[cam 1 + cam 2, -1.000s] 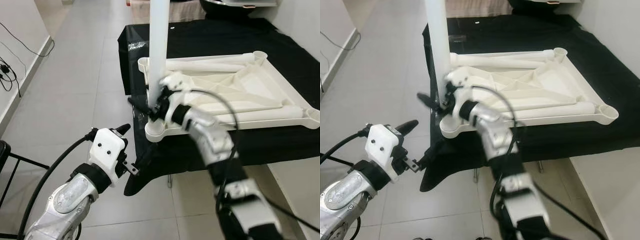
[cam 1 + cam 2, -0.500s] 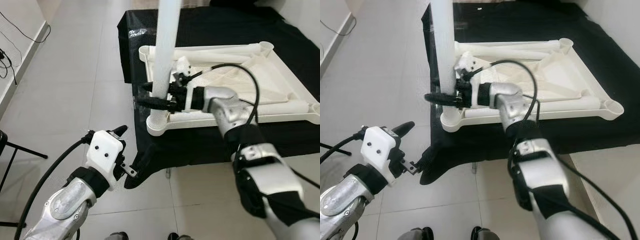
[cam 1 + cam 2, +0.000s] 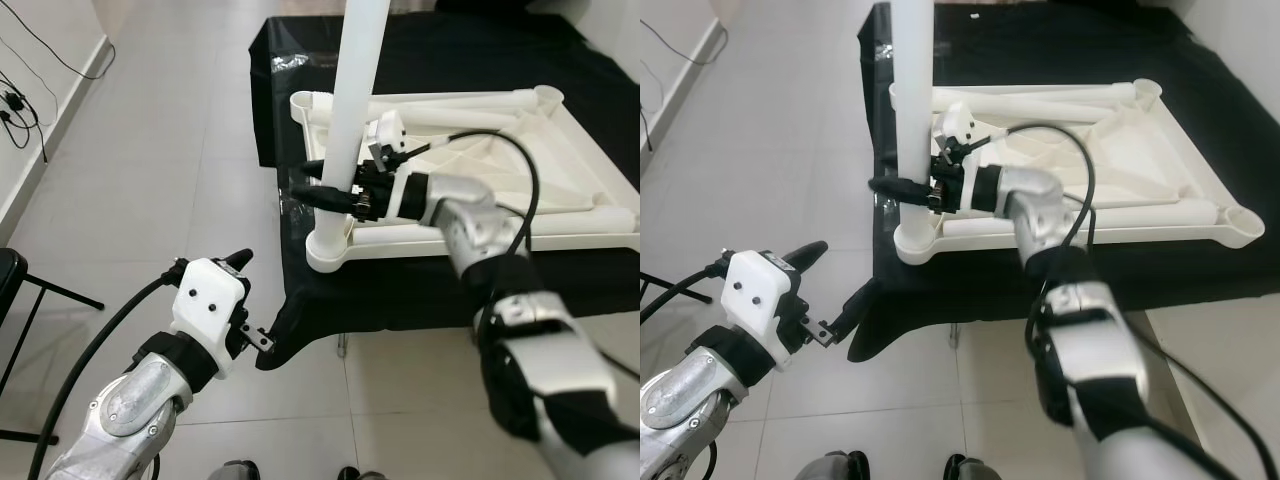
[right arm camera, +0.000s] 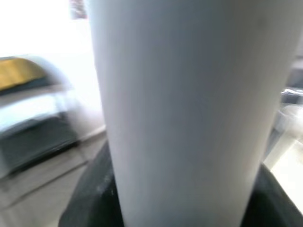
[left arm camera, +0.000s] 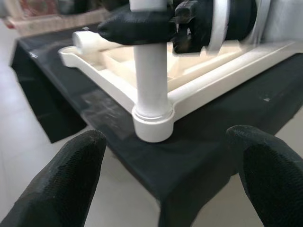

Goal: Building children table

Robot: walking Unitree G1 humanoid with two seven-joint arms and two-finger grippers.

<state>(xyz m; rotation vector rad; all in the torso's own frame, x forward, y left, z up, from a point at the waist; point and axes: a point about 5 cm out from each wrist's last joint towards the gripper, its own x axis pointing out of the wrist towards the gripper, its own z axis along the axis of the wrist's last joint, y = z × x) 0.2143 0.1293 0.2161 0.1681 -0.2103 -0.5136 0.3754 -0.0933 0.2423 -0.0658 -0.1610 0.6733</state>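
Here the right hand (image 3: 322,188) grips the upright leg (image 3: 350,110) seated in the tabletop's (image 3: 560,215) corner socket (image 3: 328,252).

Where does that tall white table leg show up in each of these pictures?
Left eye: white leg upright, top centre.
Right eye: left of centre.
Left wrist: centre, standing in the corner socket.
Right wrist: close up, across the frame.
Shared landmark: right gripper clamped around it.
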